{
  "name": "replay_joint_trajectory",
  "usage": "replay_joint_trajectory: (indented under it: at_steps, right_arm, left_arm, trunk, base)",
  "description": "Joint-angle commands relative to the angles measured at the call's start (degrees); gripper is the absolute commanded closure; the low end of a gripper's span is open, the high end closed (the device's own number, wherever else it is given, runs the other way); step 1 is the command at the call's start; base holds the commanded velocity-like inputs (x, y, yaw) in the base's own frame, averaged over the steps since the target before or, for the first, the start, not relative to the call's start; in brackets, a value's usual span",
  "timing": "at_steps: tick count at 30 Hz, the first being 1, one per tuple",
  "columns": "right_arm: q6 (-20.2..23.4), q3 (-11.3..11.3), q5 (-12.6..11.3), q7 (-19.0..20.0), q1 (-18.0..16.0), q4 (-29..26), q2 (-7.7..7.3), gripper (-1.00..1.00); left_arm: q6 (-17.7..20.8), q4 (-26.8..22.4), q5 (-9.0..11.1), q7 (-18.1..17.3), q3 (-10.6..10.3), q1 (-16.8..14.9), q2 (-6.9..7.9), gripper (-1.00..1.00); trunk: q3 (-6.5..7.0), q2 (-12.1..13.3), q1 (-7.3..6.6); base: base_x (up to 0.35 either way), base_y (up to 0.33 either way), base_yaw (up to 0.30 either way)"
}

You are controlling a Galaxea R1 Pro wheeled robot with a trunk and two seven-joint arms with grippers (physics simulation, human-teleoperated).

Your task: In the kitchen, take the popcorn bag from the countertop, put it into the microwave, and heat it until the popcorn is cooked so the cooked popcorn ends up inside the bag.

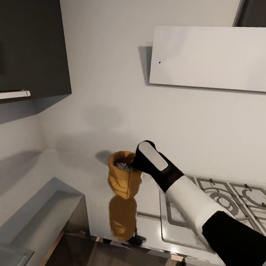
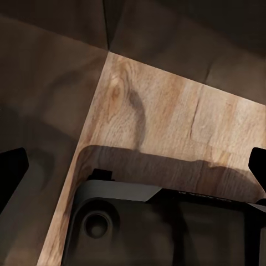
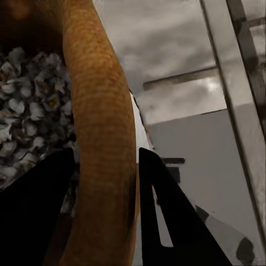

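Over countertop [image 1: 86, 177], right arm [image 1: 192, 196] outstretched

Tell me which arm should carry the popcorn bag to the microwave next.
Right. The right gripper already pinches the popcorn bag by its rolled rim, one finger inside near the popcorn, and the bag appears lifted above the countertop. The left gripper hangs open over a wooden floor, away from the bag.

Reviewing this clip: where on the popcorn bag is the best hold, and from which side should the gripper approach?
Probably the rolled rim, from the hob side. The popcorn bag stands upright with an open mouth, so one finger goes inside over the popcorn, the other outside. The right gripper pinches it exactly this way.
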Motion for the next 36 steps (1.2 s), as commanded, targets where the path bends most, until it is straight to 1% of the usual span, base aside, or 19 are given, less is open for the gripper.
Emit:
replay_joint_trajectory:
  at_steps: [1, 4, 5, 8, 11, 16, 18, 20, 25, 26, 27, 28, 29, 30, 32, 33, 34, 36]
  right_arm:
    - [1.1, -0.1, -0.2, -0.8, -0.2, -1.4, -1.04, 1.00]
    - [2.3, -0.3, -0.2, -1.7, -0.3, -5.5, -4.24, 1.00]
    - [2.5, -0.4, -0.3, -2.2, -0.3, -6.1, -4.78, 1.00]
    - [3.3, -0.6, -0.4, -3.2, -0.3, -6.6, -5.65, 1.00]
    - [4.4, -0.6, -0.2, -3.3, -0.3, -6.7, -5.73, 1.00]
    - [5.3, -0.6, -0.2, -3.3, -0.4, -6.8, -5.77, 1.00]
    - [5.4, -0.6, -0.1, -3.3, -0.4, -7.8, -5.85, 1.00]
    - [5.5, -0.6, -0.1, -3.3, -0.3, -9.2, -6.36, 1.00]
    - [6.1, -0.5, -0.2, -3.4, -0.3, -10.9, -8.80, 1.00]
    - [6.2, -0.6, -0.3, -3.4, -0.4, -11.1, -9.87, 1.00]
    - [6.4, -0.6, -0.3, -3.4, -0.6, -11.2, -10.51, 1.00]
    - [6.9, -0.8, -0.4, -3.4, -1.1, -11.4, -11.45, 1.00]
    - [7.7, -1.6, -0.5, -3.4, -2.5, -11.5, -12.69, 1.00]
    - [10.2, -3.0, -0.5, -3.4, -3.8, -11.2, -13.32, 1.00]
    - [12.6, -4.5, -0.5, -3.4, -5.1, -10.9, -13.61, 1.00]
    - [14.1, -4.9, -0.4, -3.4, -5.9, -10.7, -14.01, 1.00]
    - [15.1, -5.1, -0.4, -3.4, -6.3, -10.5, -14.76, 1.00]
    - [15.8, -5.2, -0.5, -3.4, -6.5, -10.5, -15.90, 1.00]
  left_arm:
    - [-0.2, 0.0, 0.1, 0.0, 0.1, 0.0, -0.03, -1.00]
    - [-0.2, 0.0, 0.1, 0.0, 0.1, 0.0, -0.03, -1.00]
    - [-0.2, 0.0, 0.1, 0.0, 0.1, 0.0, -0.03, -1.00]
    - [-0.2, 0.0, 0.1, -0.1, 0.1, 0.0, -0.03, -1.00]
    - [-0.2, 0.0, 0.5, 0.1, 0.3, 0.0, -0.11, -1.00]
    - [-0.2, 0.0, 0.6, 0.1, 0.2, 0.0, -0.11, -1.00]
    - [-0.2, 0.0, 0.6, 0.1, 0.2, 0.0, -0.11, -1.00]
    - [-0.2, 0.0, 0.6, 0.1, 0.2, 0.0, -0.11, -1.00]
    - [-0.2, 0.0, 0.6, 0.1, 0.2, 0.0, -0.11, -1.00]
    - [-0.2, 0.0, 0.6, 0.1, 0.2, 0.0, -0.11, -1.00]
    - [-0.2, 0.0, 0.6, 0.1, 0.2, 0.0, -0.11, -1.00]
    - [-0.2, 0.0, 0.5, 0.1, 0.2, 0.0, -0.11, -1.00]
    - [-0.2, 0.0, 0.5, 0.1, 0.2, 0.0, -0.11, -1.00]
    - [-0.2, 0.0, 0.4, 0.1, 0.2, 0.0, -0.11, -1.00]
    - [-0.2, 0.0, 0.3, 0.1, 0.2, 0.0, -0.11, -1.00]
    - [-0.2, 0.0, 0.3, 0.1, 0.2, 0.0, -0.11, -1.00]
    - [-0.2, 0.0, 0.2, 0.1, 0.1, 0.0, -0.11, -1.00]
    - [-0.2, 0.0, 0.2, 0.2, 0.1, 0.0, -0.11, -1.00]
  trunk:
    - [-0.06, -0.1, 0.03]
    - [-0.06, -0.1, 0.03]
    - [-0.06, -0.1, 0.03]
    - [-0.06, -0.1, 0.03]
    - [-0.06, -0.1, 0.03]
    - [-0.06, -0.1, 0.03]
    - [-0.03, -0.1, 0.03]
    - [0.05, -0.1, 0.03]
    - [0.32, -0.1, 0.03]
    - [0.39, -0.1, 0.03]
    - [0.45, -0.1, 0.03]
    - [0.51, -0.1, 0.03]
    - [0.56, -0.1, 0.03]
    - [0.57, -0.1, 0.03]
    - [0.58, -0.1, 0.03]
    - [0.58, -0.1, 0.03]
    - [0.58, -0.1, 0.03]
    - [0.58, -0.1, 0.03]
  base:
    - [0.000, 0.000, 0.000]
    - [0.000, 0.000, 0.000]
    - [0.000, 0.000, 0.000]
    - [0.000, 0.000, 0.000]
    - [-0.196, 0.000, 0.000]
    - [-0.335, -0.055, 0.000]
    - [-0.337, -0.099, -0.098]
    - [-0.337, -0.110, -0.222]
    - [-0.337, -0.124, -0.259]
    - [-0.337, -0.139, -0.261]
    - [-0.337, -0.142, -0.259]
    - [-0.337, -0.144, -0.250]
    - [-0.337, -0.146, -0.174]
    - [-0.337, -0.146, -0.057]
    - [-0.337, -0.146, -0.022]
    - [-0.337, -0.146, -0.006]
    - [-0.337, -0.146, -0.003]
    - [-0.337, -0.146, -0.001]
